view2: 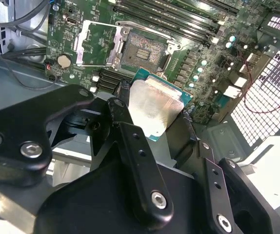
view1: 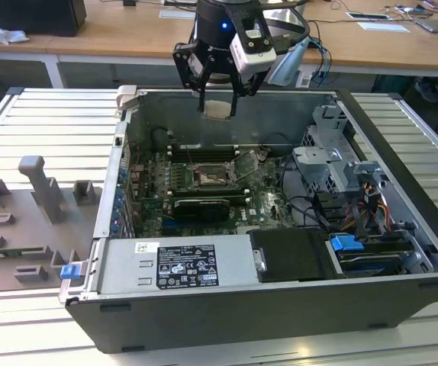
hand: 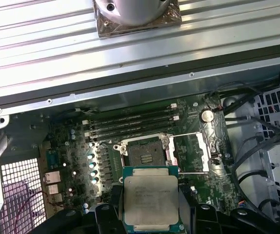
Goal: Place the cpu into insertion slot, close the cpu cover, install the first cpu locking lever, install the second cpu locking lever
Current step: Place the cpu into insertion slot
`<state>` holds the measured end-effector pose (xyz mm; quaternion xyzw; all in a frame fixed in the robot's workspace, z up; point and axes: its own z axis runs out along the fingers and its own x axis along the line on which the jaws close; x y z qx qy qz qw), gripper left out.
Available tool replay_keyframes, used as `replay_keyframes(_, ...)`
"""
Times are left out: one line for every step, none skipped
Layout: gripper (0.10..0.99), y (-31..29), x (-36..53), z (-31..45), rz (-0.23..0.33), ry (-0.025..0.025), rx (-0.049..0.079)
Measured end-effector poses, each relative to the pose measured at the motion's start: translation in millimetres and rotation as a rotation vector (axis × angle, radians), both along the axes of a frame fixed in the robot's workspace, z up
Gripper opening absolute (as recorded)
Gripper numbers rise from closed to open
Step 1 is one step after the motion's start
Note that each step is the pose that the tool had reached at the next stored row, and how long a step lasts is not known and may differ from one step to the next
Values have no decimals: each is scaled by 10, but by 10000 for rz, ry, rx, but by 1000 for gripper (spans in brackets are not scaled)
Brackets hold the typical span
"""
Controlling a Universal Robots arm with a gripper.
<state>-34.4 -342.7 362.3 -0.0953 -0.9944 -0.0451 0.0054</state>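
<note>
- The cpu (view1: 217, 109) is clamped between the fingers of the gripper (view1: 218, 109), which is closed on two opposite edges of the chip; it hangs in the air over the open computer case (view1: 242, 324), well above the motherboard (view1: 268, 204)
- In both wrist views the cpu's (view2: 154, 108) pale metal top faces the cameras, with a thin green border round it; the chip (hand: 150, 199) sits roughly level between the black fingers
- The insertion slot (view1: 206, 177) lies bare on the board, its dark centre exposed; nothing is seated in it in the second wrist view (view2: 142, 48) or the first wrist view (hand: 144, 151)
- The cpu cover (view1: 243, 164) is swung open and stands tilted up on the side of the slot towards the exterior view's right; in both wrist views the silvery frame (view2: 97, 45) with its cut-out middle (hand: 193, 152) lies just beside the socket, hinged away from it
- Long black memory slots (hand: 130, 122) run along the board on the far side of the socket from the gripper; a round coin battery (hand: 207, 115) sits near the cover's outer corner
- A grey power supply (view1: 177, 267) with a black label fills the case's near edge in the exterior view
</note>
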Motion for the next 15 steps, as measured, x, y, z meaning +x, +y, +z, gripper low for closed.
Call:
replay_keyframes(541,0,0,0,-14,-1,0)
replay_keyframes(541,0,0,0,-29,0,0)
replay_keyframes(541,0,0,0,-46,0,0)
replay_keyframes(541,0,0,0,-60,0,0)
replay_keyframes(541,0,0,0,-80,-1,0)
replay_keyframes(541,0,0,0,-104,0,0)
replay_keyframes(541,0,0,0,-119,0,0)
replay_keyframes(541,0,0,0,-151,0,0)
replay_keyframes(541,0,0,0,-189,0,0)
replay_keyframes(541,0,0,0,-218,0,0)
replay_keyframes(541,0,0,0,-237,0,0)
replay_keyframes(541,0,0,0,-251,0,0)
replay_keyframes(541,0,0,0,-275,0,0)
replay_keyframes(541,0,0,0,-291,-1,0)
replay_keyframes(541,0,0,0,-306,-1,0)
